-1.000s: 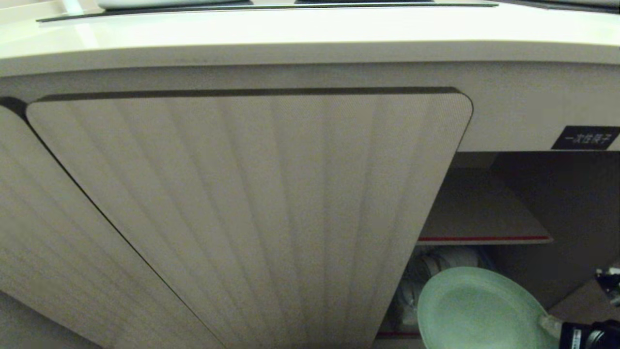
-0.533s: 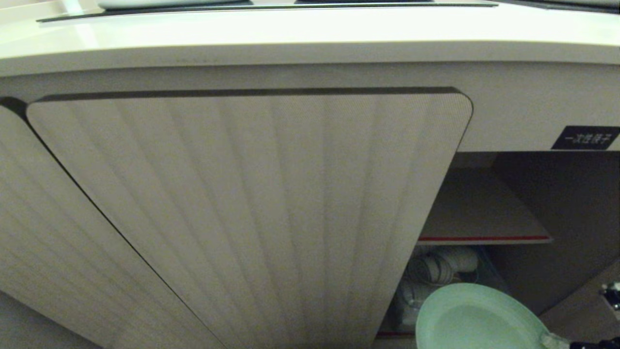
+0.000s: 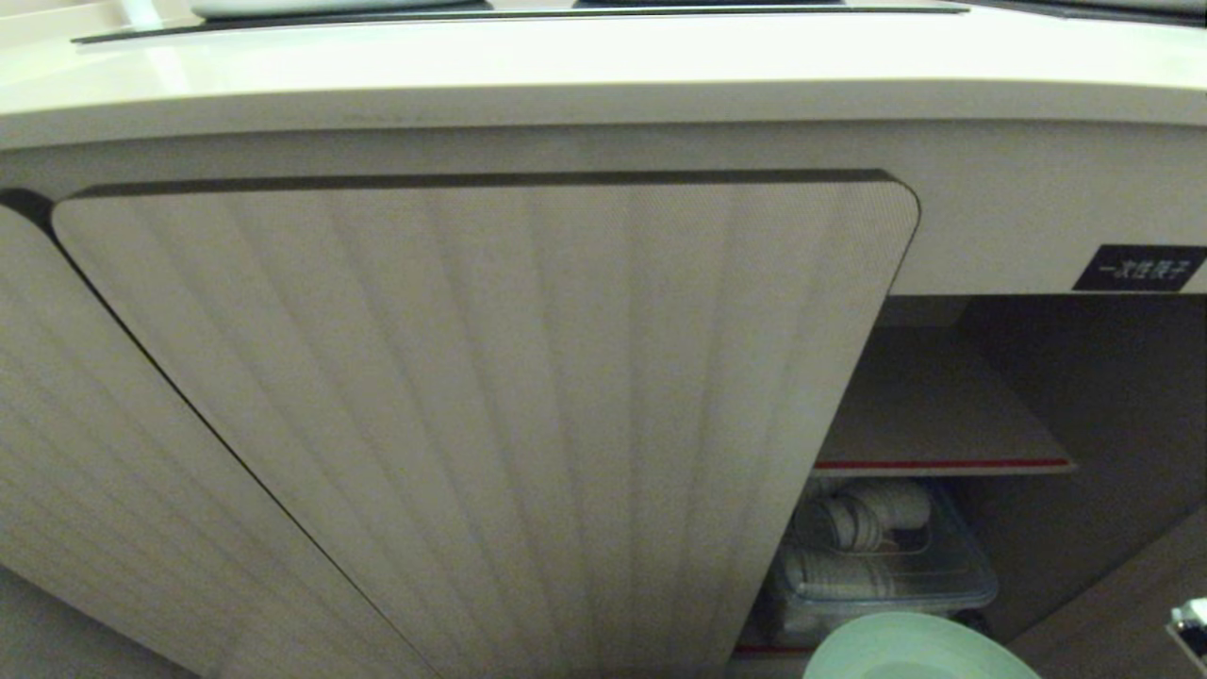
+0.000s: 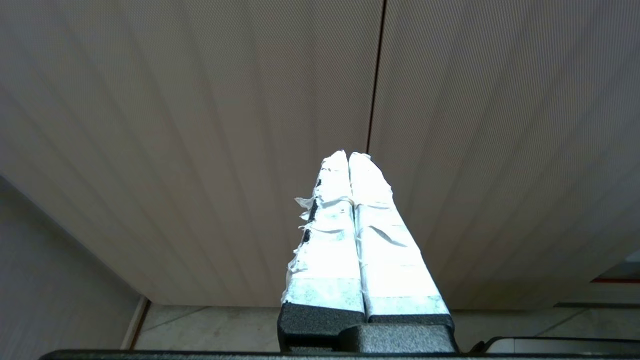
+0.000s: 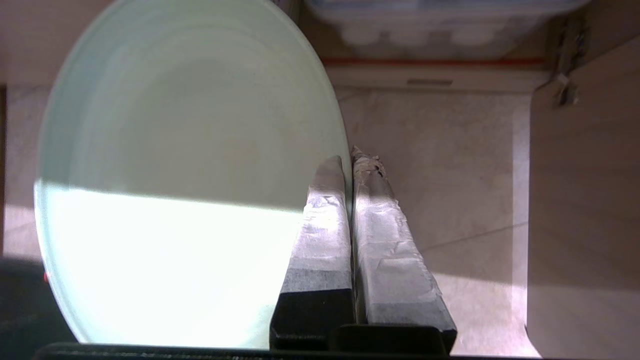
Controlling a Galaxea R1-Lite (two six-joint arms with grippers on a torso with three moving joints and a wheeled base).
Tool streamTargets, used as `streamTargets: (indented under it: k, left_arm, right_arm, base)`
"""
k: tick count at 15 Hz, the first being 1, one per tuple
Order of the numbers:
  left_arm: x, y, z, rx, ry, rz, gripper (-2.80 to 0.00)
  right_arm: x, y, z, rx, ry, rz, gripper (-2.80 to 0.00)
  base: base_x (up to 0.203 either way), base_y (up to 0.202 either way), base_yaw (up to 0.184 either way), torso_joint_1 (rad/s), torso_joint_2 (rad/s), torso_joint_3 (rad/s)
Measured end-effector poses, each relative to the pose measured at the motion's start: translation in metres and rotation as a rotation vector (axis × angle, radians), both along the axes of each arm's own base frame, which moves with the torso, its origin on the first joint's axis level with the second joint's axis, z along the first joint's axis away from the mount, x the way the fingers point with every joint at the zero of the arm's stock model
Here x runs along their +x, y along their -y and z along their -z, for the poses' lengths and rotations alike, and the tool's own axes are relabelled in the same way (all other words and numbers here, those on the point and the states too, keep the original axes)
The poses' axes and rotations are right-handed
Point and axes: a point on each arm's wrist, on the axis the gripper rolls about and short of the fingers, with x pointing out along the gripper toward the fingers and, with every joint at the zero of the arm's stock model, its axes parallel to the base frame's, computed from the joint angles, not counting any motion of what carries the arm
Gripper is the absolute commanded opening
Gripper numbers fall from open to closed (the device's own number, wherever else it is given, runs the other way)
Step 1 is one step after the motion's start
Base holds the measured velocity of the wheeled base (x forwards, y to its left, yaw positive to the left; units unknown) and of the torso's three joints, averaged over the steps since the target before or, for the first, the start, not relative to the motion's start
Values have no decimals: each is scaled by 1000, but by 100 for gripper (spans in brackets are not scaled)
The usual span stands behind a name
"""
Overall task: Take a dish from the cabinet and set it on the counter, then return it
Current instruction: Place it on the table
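The dish [image 3: 913, 653], a pale mint-green plate, shows only as its top arc at the bottom edge of the head view, in front of the open cabinet [image 3: 1000, 226]. In the right wrist view the dish [image 5: 175, 175] stands on edge over the floor. My right gripper [image 5: 350, 157] is shut on its rim, one taped finger on each face. The right gripper itself lies outside the head view. The counter [image 3: 603, 66] runs along the top. My left gripper [image 4: 348, 154] is shut on nothing, parked facing closed ribbed doors.
A ribbed door [image 3: 490, 415] covers the cabinet's left part. Inside are a red-edged shelf [image 3: 943, 464] and, below it, a clear box of white cups [image 3: 877, 566]. A black label [image 3: 1139, 268] sits above the opening. The open door panel [image 5: 585, 200] stands to the right.
The dish, with my right gripper on it, has sunk toward the bottom edge of the head view, away from the cabinet. The clear box behind it is now uncovered. The left arm has not moved.
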Motion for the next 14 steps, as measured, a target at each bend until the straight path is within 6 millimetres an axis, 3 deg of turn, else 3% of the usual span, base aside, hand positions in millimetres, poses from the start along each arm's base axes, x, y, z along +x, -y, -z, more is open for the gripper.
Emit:
streamTargets:
  k: [14]
  left_arm:
    - [0, 0, 0, 0, 0, 0, -280]
  right_arm:
    - [-4, -1, 0, 43, -2, -44, -280]
  base:
    - [0, 0, 0, 0, 0, 0]
